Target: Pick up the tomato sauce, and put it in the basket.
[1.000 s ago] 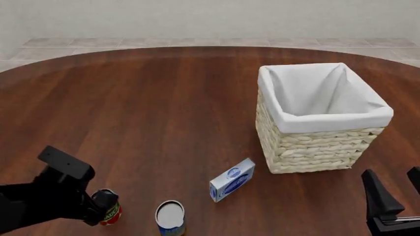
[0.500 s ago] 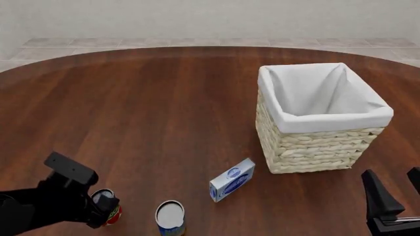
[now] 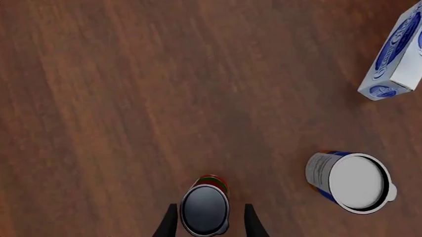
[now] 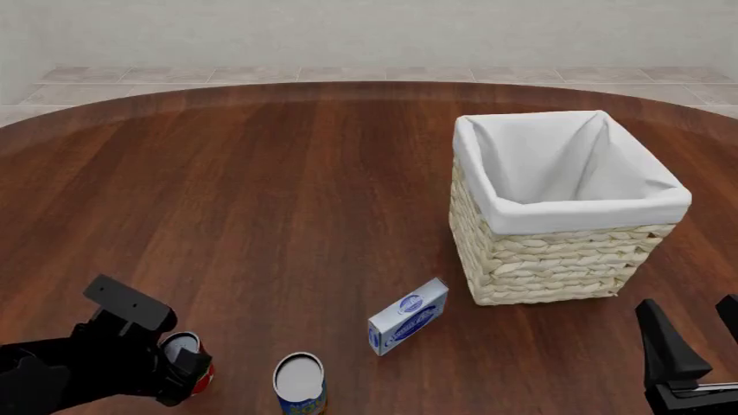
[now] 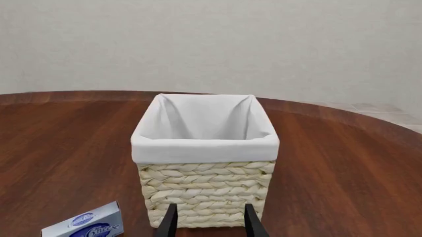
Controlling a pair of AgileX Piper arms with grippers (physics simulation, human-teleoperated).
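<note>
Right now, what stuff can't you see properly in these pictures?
- Tomato sauce: front view, the left arm covers most of it; its label can't be read.
- Left tool: left wrist view, its fingers are cut off by the edge, so whether they touch the can is unclear.
- Basket: its floor is hidden by its own walls in both views.
- Blue-and-yellow can: front view, cut off by the edge.

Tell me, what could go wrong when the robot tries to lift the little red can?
The left gripper straddles the tomato sauce, but only its fingertips show beside the rim, so a shallow grip might let it slip. The blue-and-yellow can stands close by and could get bumped over. The basket is tall and sits far across the table, so the tomato sauce must clear its rim.
</note>
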